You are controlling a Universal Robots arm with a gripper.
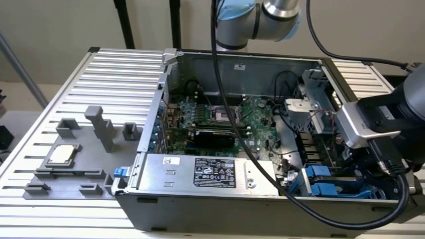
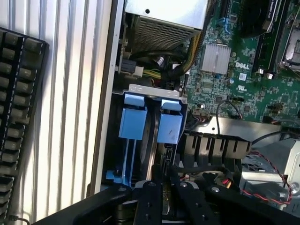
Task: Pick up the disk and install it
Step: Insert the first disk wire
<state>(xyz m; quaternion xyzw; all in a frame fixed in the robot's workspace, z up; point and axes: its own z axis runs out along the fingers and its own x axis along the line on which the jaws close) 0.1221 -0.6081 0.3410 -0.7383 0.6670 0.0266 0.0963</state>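
Note:
The disk (image 2: 153, 136) stands on edge in the drive bay at the corner of the open computer case (image 1: 199, 209), and I see only its thin dark edge between the blue carrier rails (image 2: 132, 123). My gripper (image 2: 164, 202) is right over it, its two black fingers (image 2: 149, 204) close together and opening around the disk's near edge. In the exterior view the blue carrier (image 1: 319, 173) sits at the case's front corner on that view's right, under the arm's wrist and camera (image 1: 362, 127), which hide the fingers.
A large silver box with a black label (image 1: 199, 172) lies beside the bay. The green motherboard (image 1: 229, 117) and loose cables (image 2: 220, 115) fill the case. A small CPU chip (image 1: 61, 154) rests on a grey fixture. A black keyboard (image 2: 18, 117) lies on the ribbed table (image 2: 70, 93).

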